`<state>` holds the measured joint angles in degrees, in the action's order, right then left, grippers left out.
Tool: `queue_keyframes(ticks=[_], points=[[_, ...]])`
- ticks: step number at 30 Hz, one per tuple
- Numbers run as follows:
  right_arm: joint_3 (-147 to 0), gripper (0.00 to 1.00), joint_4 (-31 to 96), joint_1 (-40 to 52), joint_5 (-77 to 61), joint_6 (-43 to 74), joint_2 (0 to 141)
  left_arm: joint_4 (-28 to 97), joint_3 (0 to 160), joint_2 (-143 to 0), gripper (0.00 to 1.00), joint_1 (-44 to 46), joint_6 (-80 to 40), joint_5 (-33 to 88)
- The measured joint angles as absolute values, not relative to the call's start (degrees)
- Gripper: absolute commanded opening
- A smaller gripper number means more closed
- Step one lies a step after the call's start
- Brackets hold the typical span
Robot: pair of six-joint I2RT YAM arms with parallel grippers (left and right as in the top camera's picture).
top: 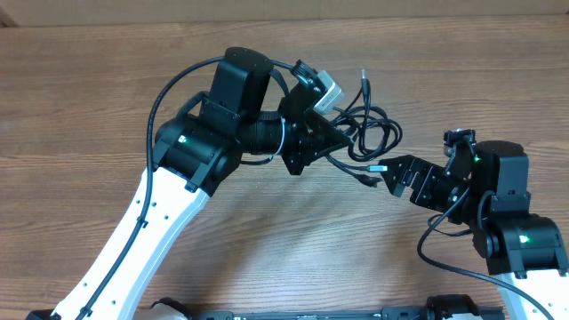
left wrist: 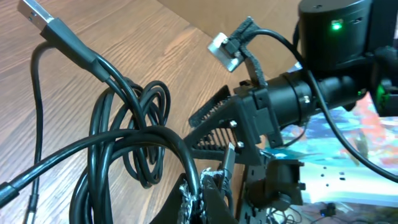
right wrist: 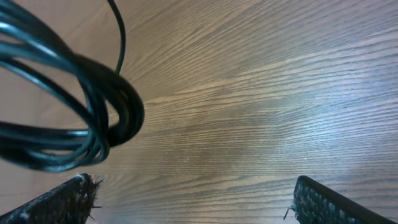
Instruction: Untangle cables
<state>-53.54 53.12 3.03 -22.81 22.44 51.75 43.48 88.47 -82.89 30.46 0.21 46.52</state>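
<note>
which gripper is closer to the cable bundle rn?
Left. The left gripper is shut on the cable bundle itself. The right gripper is open just short of it, with the loops off to one side, not between its fingers.

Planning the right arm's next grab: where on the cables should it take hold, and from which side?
Probably the loose strand just behind the silver-tipped plug, from the robot's right. It sticks out of the cables toward the open right gripper, while the left gripper pinches the bundle's other side.

Cables (right wrist: 124, 109) cut by left edge, left hand (left wrist: 200, 190) partly cropped
</note>
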Motion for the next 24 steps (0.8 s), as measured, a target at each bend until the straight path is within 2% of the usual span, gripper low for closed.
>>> queue_keyframes(ticks=[8,24], points=[[-53.54,1.0,53.1,3.03,-22.06,22.46,51.75,47.62,88.47,-82.89,0.04,30.09,3.53,51.51],[-53.54,1.0,53.12,3.03,-21.87,22.48,51.75,49.82,88.47,-82.89,0.04,23.62,7.62,61.23]])
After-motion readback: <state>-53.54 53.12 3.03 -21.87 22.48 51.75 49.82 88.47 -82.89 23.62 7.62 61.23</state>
